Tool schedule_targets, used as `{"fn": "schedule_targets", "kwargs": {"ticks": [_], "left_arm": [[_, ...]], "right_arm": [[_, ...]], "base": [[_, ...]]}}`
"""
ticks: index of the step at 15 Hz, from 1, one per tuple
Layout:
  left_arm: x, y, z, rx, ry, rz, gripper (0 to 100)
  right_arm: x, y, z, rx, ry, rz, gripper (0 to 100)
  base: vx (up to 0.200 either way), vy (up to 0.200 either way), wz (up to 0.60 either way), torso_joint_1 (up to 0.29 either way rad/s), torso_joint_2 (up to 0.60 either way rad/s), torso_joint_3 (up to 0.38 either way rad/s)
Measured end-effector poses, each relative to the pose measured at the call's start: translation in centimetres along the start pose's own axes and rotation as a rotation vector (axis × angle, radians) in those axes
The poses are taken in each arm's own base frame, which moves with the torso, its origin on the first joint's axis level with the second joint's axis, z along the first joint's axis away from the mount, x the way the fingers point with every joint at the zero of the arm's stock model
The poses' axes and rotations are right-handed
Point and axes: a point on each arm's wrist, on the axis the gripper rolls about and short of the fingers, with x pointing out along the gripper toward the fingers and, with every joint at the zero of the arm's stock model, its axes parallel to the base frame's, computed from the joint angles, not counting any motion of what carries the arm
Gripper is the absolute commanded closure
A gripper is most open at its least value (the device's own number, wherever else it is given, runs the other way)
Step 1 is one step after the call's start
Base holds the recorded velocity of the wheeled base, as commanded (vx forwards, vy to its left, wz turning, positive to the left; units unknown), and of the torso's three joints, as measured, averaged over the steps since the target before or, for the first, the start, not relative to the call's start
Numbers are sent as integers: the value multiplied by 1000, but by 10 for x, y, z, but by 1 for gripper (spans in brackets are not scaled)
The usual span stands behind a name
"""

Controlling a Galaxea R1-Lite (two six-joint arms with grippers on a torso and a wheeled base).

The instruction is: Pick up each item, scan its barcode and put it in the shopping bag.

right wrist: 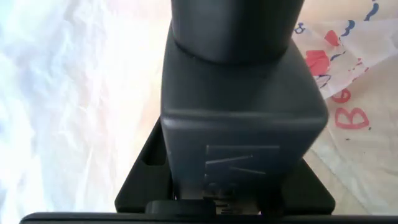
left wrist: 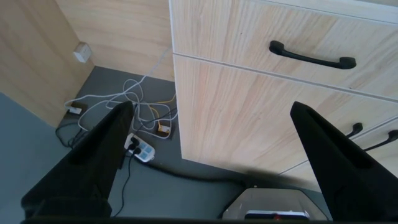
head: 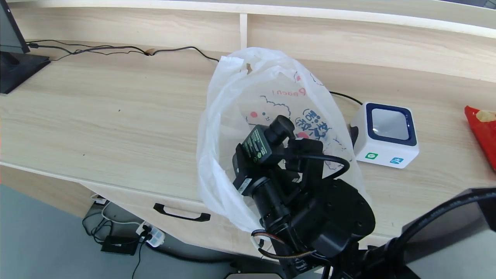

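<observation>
Shopping bag (head: 232,116), white and thin with cartoon print, stands open-mouthed at the near edge of the counter (head: 116,116), its lower part slumping over the edge above a drawer with a black handle (head: 181,214). The right claw (head: 304,147) comes in from the near side and reaches into the bag's mouth, with the arm's camera hardware riding on top of it. From the right wrist, a dark blocky shape sits against the bag's white plastic. I cannot tell what it is, but the claw is partly closed, holding it.

The left claw (left wrist: 211,106) hangs low in front of the wooden drawers, its two dark fingers (left wrist: 99,155) spread wide with nothing between them. A power strip (head: 151,234) and tangled cords lie on the grey floor beneath.

Just beside the bag, on the robot's right, sits a white cube scanner (head: 387,133) with a dark-framed window on top. Farther right, a red snack packet (head: 484,131) lies at the picture's edge. At the back, black cables (head: 116,48) trail along the counter toward a monitor (head: 11,46) on the far left.
</observation>
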Motion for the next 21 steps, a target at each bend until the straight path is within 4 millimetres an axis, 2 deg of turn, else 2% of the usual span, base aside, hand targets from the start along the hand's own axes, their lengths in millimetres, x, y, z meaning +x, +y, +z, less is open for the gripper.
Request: {"fn": "schedule_targets", "kwargs": {"ticks": [1, 2, 5, 9, 13, 15, 21], "left_arm": [[0, 0, 0, 0, 0, -1, 0], [0, 0, 0, 0, 0, -1, 0], [0, 0, 0, 0, 0, 0, 0], [0, 0, 0, 0, 0, 0, 0], [0, 0, 0, 0, 0, -1, 0], [0, 0, 0, 0, 0, -1, 0], [0, 0, 0, 0, 0, 0, 0]], "right_arm": [[1, -2, -3, -5, 5, -5, 100], [2, -4, -5, -9, 8, -12, 0], [5, -9, -8, -17, 10, -24, 0], [10, -5, -4, -28, -10, -16, 0], [12, -2, 14, -154, -52, 0, 0], [20, -7, 26, -221, -83, 0, 0], [40, -20, 48, -244, -146, -56, 0]], "base": [[0, 0, 0, 0, 0, 0], [0, 0, 0, 0, 0, 0], [0, 0, 0, 0, 0, 0], [0, 0, 0, 0, 0, 0], [0, 0, 0, 0, 0, 0], [0, 0, 0, 0, 0, 0], [0, 0, 0, 0, 0, 0]]}}
